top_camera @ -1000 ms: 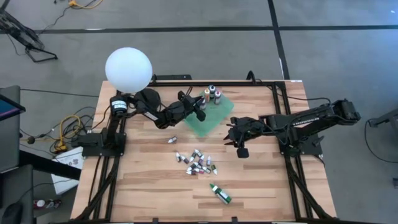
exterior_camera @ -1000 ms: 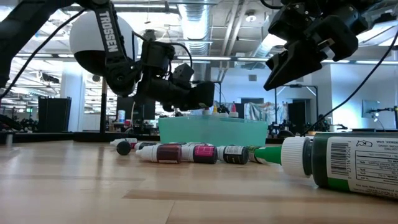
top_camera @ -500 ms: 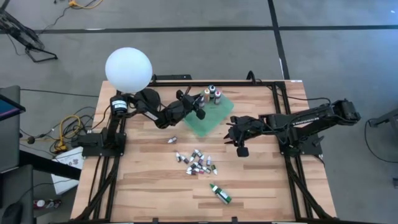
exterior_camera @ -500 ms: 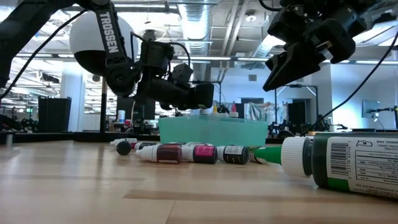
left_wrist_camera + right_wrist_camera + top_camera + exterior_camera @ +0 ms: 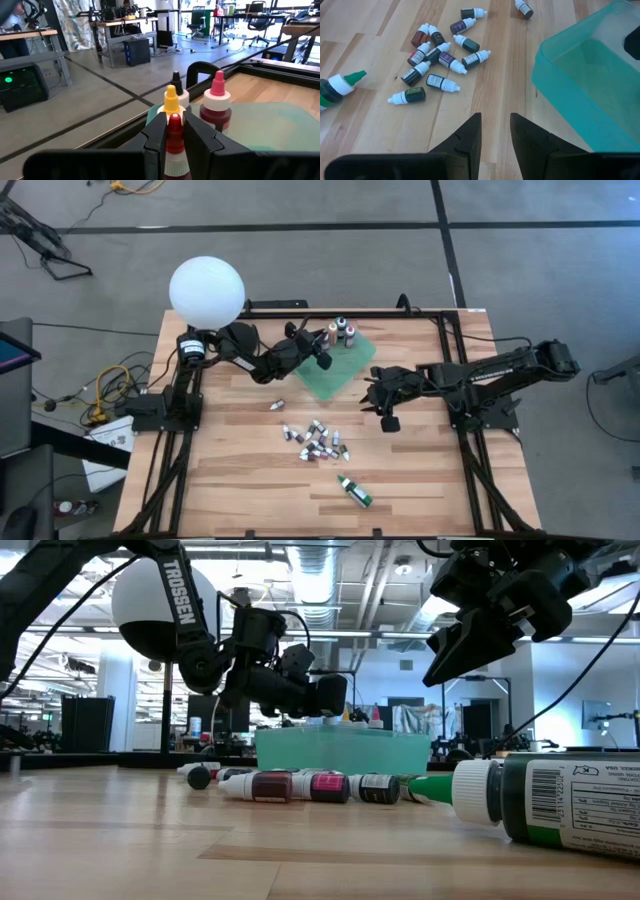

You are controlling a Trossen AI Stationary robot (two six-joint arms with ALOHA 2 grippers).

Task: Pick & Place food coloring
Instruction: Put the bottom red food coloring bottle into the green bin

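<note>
The food coloring bottles lie in three places on my wooden table (image 5: 240,470). Most are in a loose heap (image 5: 318,440) near the middle of the boards, small droppers on their sides with white caps and dark, red or purple bodies; one stray little bottle (image 5: 279,405) lies apart from them toward my left arm. A larger green bottle (image 5: 354,491) with a white collar and green tip rests alone closer to the front edge, and it looms large at the side of the low view (image 5: 545,802).

A few bottles already stand upright at the far corner of the teal tray (image 5: 352,370): a yellow-capped one (image 5: 171,99), a black-capped one (image 5: 176,80) behind it, and a pink-capped one with red liquid (image 5: 216,102) beside them.

My left gripper (image 5: 322,362) hovers over that far part of the tray, fingers pinched on a red-capped dropper bottle (image 5: 173,131), which sits upright between the pads just in front of the yellow-capped one.

My right gripper (image 5: 388,423) hangs above bare wood just beside the tray's near edge, between the tray and the heap. Its fingers (image 5: 470,134) stand slightly parted with nothing between them.
</note>
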